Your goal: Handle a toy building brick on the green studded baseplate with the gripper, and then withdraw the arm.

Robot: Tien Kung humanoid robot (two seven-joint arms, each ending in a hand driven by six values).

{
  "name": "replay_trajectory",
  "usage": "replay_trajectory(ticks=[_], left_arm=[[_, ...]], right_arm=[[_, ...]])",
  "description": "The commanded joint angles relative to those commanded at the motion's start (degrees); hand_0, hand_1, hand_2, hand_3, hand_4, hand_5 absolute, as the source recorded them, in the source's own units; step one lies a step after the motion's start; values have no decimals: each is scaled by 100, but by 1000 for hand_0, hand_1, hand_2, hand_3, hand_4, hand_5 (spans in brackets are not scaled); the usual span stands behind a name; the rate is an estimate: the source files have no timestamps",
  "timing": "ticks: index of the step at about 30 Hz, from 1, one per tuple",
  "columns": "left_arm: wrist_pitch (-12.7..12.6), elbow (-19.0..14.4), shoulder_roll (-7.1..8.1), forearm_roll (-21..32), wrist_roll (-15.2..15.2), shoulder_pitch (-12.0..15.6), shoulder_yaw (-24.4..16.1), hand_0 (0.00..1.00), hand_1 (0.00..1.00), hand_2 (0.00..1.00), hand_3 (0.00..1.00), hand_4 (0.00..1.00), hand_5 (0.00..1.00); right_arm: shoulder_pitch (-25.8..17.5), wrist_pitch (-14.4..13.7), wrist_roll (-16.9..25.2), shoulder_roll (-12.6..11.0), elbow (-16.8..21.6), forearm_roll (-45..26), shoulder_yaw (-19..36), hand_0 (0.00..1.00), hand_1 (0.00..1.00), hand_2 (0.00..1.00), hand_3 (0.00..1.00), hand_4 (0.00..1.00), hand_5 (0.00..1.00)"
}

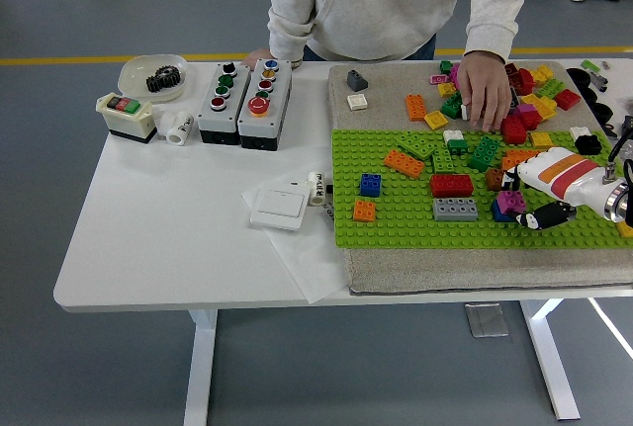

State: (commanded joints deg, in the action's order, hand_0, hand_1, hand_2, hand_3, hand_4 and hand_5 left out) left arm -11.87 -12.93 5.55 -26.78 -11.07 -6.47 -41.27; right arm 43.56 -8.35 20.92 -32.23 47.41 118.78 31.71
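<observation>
white table (178, 228), green baseplate (415, 228), magenta brick (511, 201) touching right hand (526, 201)

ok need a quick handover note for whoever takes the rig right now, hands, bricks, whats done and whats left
Right hand: in from the right edge, low over the green baseplate, fingers closed around the magenta brick, which sits on top of a blue brick.
Left hand: not in view.
Person's hand: at the loose brick pile on the mat beyond the baseplate.
Also on the baseplate: grey brick, red brick.
Done: magenta brick grasped.
Left: finish handling it, release, withdraw the arm. Whether the brick is off the studs cannot be told.
</observation>
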Motion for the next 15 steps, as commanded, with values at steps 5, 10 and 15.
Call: replay_trajectory(ticks=[5,10,15], left_arm=[[-1,0,-2,-16,-4,4,-10,808,847,844,744,813,685],[-1,0,-5,-48,-13,9,-33,808,846,844,744,813,685],[-2,-2,-7,-87,-25,17,-59,806,847,844,741,812,686]], right_arm=[[2,9,36,2,19,4,7,522,544,613,564,729,258],[-3,-9,33,5,24,-2,11,524,550,635,594,760,264],[-2,-32,69,9,24,-10,10,523,549,632,597,760,255]])
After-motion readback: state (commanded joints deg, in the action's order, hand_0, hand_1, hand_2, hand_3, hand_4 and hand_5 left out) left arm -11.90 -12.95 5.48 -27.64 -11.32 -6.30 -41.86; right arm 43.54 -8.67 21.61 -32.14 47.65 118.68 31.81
